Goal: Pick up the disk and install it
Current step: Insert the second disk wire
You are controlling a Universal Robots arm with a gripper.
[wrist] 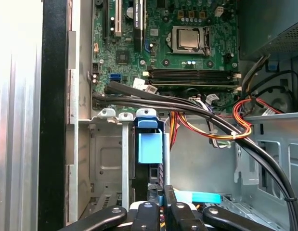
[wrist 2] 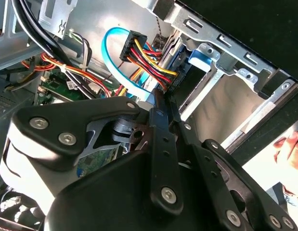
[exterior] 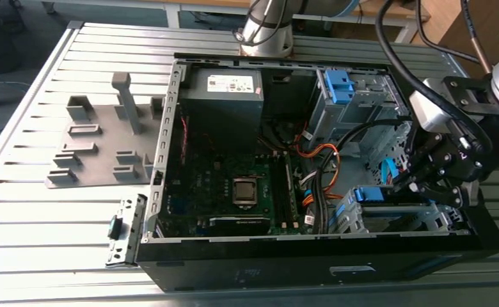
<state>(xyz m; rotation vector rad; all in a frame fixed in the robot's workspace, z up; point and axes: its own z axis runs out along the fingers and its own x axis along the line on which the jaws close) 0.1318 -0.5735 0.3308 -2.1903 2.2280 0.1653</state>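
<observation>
Blue-framed disk [wrist: 149, 147] sits in the bay [wrist: 108, 159] at a corner of the case [exterior: 318, 272], just beside the motherboard [wrist: 187, 48]; it looks to stand on edge. My pincer [wrist: 157, 208] is closed, fingers [wrist: 148, 211] together, tips at the disk's near end. Can't tell if they clamp it or just bear on it. To do this well, I reckon: push straight along the rails, no twist, light force, clear of the cables [wrist: 187, 111] crossing the bay mouth. Long axis runs from my pincer toward the motherboard, blue end leading, i.e. toward the exterior view's left.
</observation>
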